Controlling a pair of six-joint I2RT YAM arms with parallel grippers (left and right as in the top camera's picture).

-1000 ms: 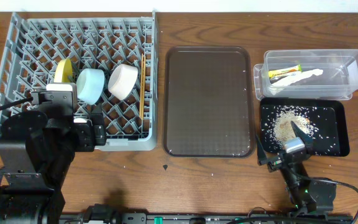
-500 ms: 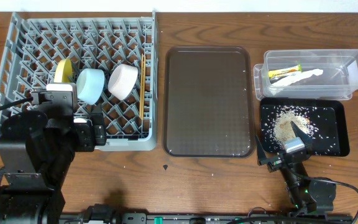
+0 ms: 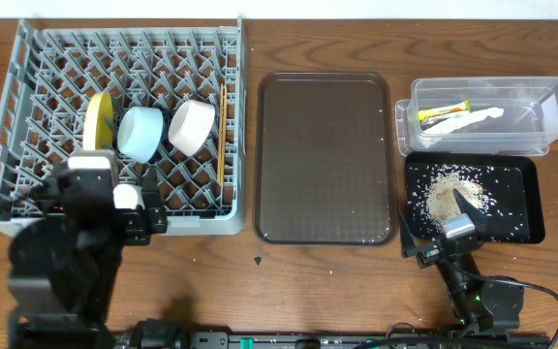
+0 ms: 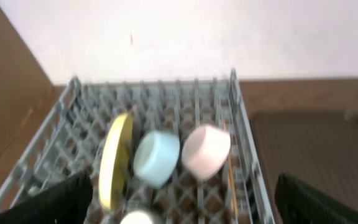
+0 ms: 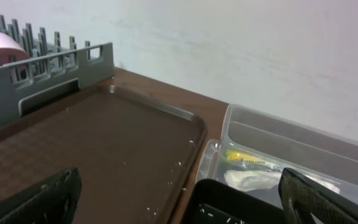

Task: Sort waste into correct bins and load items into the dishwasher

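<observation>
Hovering left end effector (image 4: 184, 210), spread, over dishwasher (image 3: 66, 58).

— What lies on the brown wooden table (image 3: 327, 281)?
— On the left, the big grey dish rack (image 3: 201, 226). Just beside it, in the middle, the dark brown serving tray (image 3: 325, 160).
— And on the right?
— The clear tub (image 3: 536, 116) at the far side, with the black tray (image 3: 516, 208) close in front of it. A small dark speck (image 3: 258, 260) lies near the serving tray's front corner.
</observation>
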